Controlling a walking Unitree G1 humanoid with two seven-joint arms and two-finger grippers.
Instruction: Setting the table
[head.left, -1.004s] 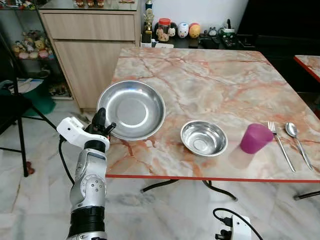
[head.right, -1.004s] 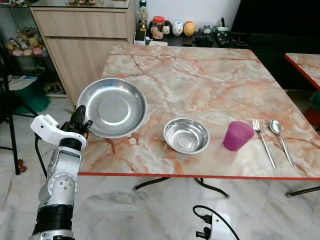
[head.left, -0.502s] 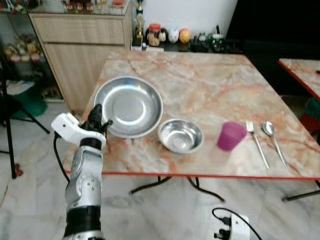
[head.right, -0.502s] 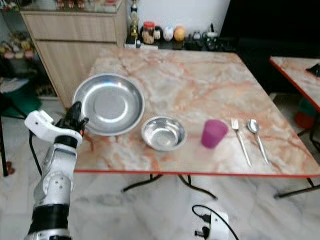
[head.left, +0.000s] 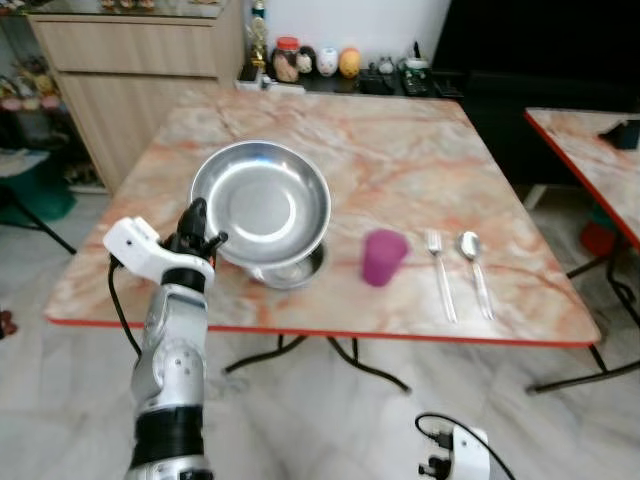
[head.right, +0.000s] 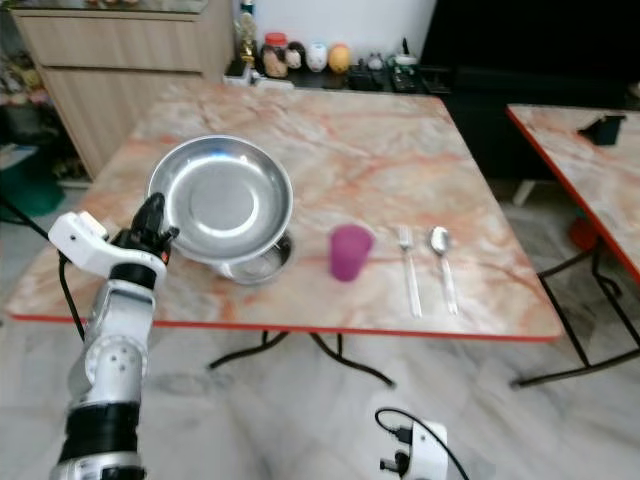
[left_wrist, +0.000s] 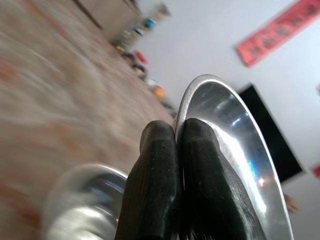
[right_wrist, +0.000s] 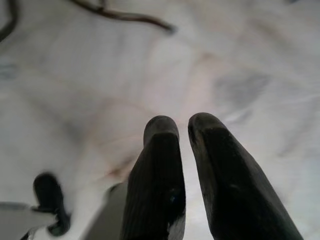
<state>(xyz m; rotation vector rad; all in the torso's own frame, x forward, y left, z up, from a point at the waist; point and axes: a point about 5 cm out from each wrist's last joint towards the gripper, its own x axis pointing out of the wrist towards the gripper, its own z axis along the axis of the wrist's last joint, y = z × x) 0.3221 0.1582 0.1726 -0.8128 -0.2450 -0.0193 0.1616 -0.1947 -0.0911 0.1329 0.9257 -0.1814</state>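
A large steel plate (head.left: 262, 203) hangs tilted above the marble table (head.left: 400, 140), partly covering a small steel bowl (head.left: 293, 270) beneath it. My left gripper (head.left: 197, 238) is shut on the plate's near-left rim; in the left wrist view both fingers (left_wrist: 160, 165) pinch the plate's rim (left_wrist: 235, 145). Right of the bowl stand a purple cup (head.left: 384, 257), then a fork (head.left: 440, 277) and a spoon (head.left: 472, 258) lying side by side. My right gripper (right_wrist: 183, 130) hangs idle over the floor, fingers nearly together with nothing between them.
A wooden cabinet (head.left: 130, 60) stands at the back left, with jars and figurines (head.left: 305, 62) on a low shelf behind the table. A second red-edged table (head.left: 590, 150) stands to the right. Table legs (head.left: 330, 355) cross on the tiled floor below.
The camera has shifted. The left gripper has carried the plate rightwards relative to the small bowl, so it now overlaps the bowl instead of lying to its left.
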